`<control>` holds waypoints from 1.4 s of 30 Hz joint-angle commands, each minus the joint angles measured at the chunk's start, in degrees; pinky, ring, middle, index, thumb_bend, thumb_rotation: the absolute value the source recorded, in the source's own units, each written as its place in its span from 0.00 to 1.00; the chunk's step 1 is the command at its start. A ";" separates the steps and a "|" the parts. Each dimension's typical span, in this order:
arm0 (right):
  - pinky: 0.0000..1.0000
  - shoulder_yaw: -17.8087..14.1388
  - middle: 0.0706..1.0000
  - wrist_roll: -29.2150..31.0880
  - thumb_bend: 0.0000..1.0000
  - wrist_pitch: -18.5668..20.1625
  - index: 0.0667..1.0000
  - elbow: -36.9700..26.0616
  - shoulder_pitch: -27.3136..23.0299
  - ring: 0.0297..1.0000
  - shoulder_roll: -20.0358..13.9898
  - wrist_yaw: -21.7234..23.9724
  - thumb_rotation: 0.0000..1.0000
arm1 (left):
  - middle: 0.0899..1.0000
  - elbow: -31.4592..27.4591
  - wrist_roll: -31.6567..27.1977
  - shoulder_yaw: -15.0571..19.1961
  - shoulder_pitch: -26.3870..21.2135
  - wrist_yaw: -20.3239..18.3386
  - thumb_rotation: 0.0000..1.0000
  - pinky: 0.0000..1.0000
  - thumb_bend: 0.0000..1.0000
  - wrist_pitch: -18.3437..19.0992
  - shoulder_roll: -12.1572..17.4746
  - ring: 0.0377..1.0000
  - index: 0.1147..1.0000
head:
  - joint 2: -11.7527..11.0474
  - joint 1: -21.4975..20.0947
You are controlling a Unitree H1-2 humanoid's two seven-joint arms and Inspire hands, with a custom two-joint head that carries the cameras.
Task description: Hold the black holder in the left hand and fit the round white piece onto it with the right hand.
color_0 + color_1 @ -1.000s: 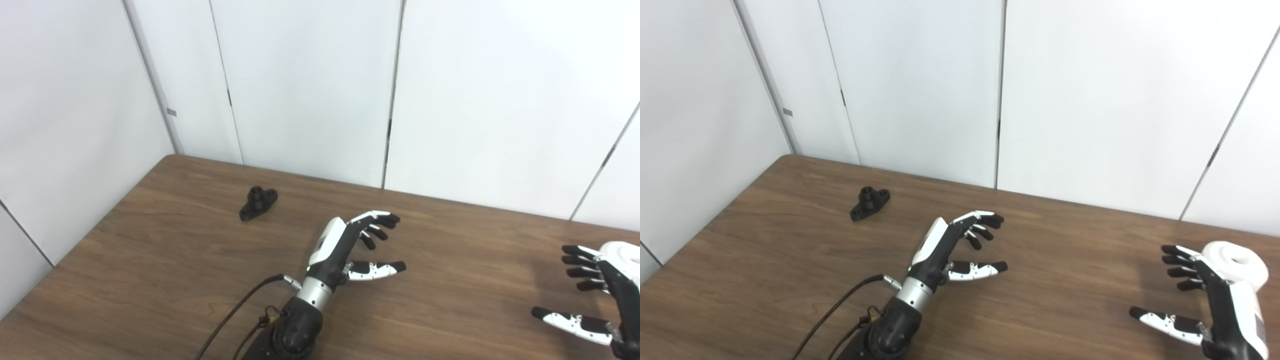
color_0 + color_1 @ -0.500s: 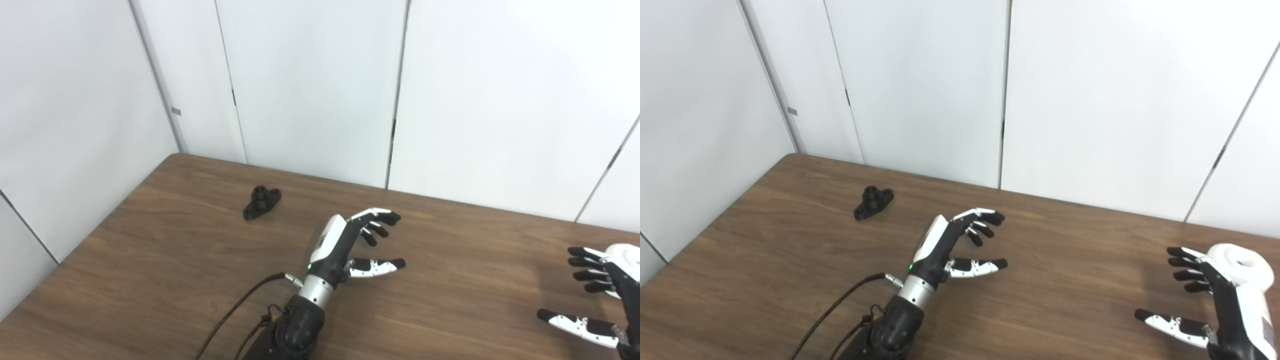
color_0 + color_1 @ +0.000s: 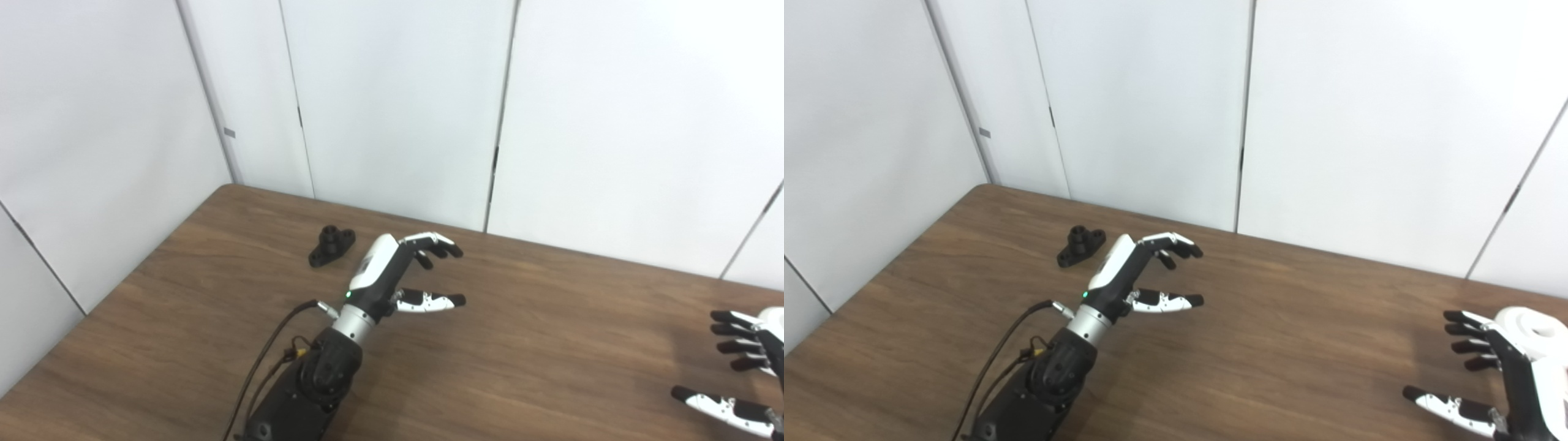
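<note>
The black holder lies on the brown table near its far left corner; it also shows in the right eye view. My left hand is open and empty, just to the right of the holder and apart from it. The round white piece sits at the table's right side. My right hand is open beside it, fingers close to its left side, not holding it. In the left eye view the piece is mostly cut off at the picture's edge.
White wall panels stand behind and to the left of the table. A dark cable runs along my left forearm. The table's back edge runs close to the holder.
The camera has shifted, moving the whole scene rightward in the picture. My left hand has moved forward and left, closer to the black holder. My right hand stays open by the white piece.
</note>
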 commanded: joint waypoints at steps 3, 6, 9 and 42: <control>0.53 -0.74 0.68 0.18 0.74 -1.24 0.71 -1.58 -1.59 0.62 -1.32 -0.79 0.00 | 0.74 -3.38 3.74 2.42 -2.35 2.80 0.16 0.64 0.81 1.55 3.15 0.74 0.60 | -0.01 0.35; 0.53 -0.86 0.68 0.30 0.74 -1.14 0.71 -1.52 -1.65 0.62 -1.33 -0.72 0.00 | 0.76 -4.73 4.11 3.71 -2.12 2.60 0.16 0.68 0.80 2.79 4.59 0.77 0.61 | 0.11 0.54; 0.53 -0.79 0.68 0.29 0.75 -1.41 0.70 -1.24 -1.95 0.62 -1.37 -0.74 0.00 | 0.77 -6.74 4.19 5.33 -1.75 2.13 0.15 0.66 0.80 5.37 5.98 0.77 0.62 | 0.08 0.72; 0.51 -0.52 0.68 0.57 0.73 -1.98 0.71 -0.66 -2.31 0.61 -1.91 -1.09 0.00 | 0.82 7.53 7.43 10.37 -5.55 12.65 0.23 0.65 0.91 10.96 14.05 0.79 0.67 | 0.56 1.16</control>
